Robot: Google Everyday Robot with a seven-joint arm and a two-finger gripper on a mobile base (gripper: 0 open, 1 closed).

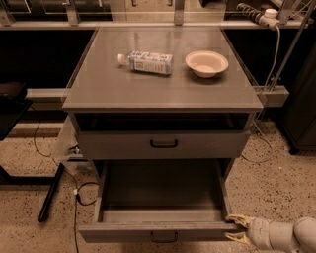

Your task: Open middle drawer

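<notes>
The middle drawer (158,231) is pulled far out at the bottom of the camera view. Its deep grey tray is empty, and a small black bar handle (164,237) sits at the centre of its front. My gripper (235,228) is at the lower right, level with the right end of the drawer front. It is open, with its yellowish fingertips (238,219) spread just beside the front's right corner, and it holds nothing. The top drawer (163,144) above is out a little, with its own black handle.
On the grey cabinet top (98,94) lie a plastic bottle (145,62) on its side and a white bowl (207,63). Cables (81,190) and a black leg (49,195) lie on the floor at the left. A power strip (256,14) and a dark cabinet (301,113) stand at the right.
</notes>
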